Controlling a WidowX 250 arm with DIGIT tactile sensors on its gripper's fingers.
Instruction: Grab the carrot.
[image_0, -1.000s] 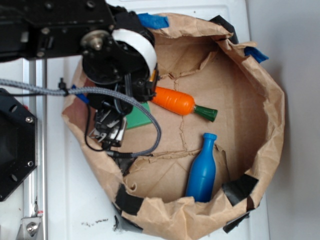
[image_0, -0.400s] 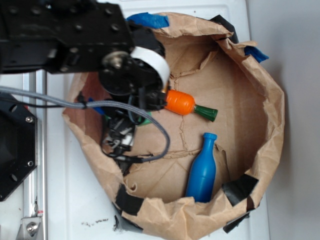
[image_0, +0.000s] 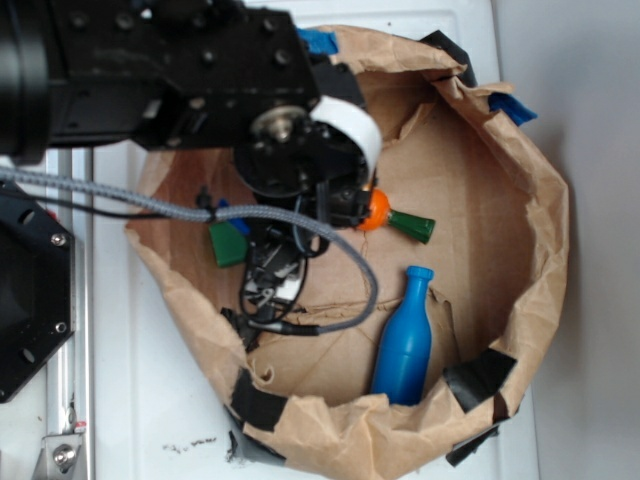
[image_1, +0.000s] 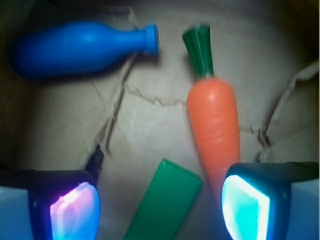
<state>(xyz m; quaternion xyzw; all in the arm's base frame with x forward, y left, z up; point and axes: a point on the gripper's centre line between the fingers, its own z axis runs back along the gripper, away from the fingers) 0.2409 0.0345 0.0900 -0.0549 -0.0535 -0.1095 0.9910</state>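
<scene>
The orange carrot (image_1: 214, 130) with its dark green stem lies on the brown paper, stem pointing away from me. Its thin end runs under my right fingertip (image_1: 247, 207). My gripper (image_1: 160, 210) is open, its lit pads wide apart, with nothing held between them. In the exterior view the arm covers most of the carrot (image_0: 378, 208); only its thick end and stem show, and the gripper itself shows just below the wrist.
A flat green block (image_1: 165, 202) lies between my pads, also visible as a green block (image_0: 227, 243) left of the arm. A blue bottle (image_1: 75, 47) (image_0: 404, 340) lies nearby. Crumpled paper bag walls (image_0: 540, 240) ring everything.
The arm has moved right over the carrot, covering most of it. The green block now shows to the arm's left.
</scene>
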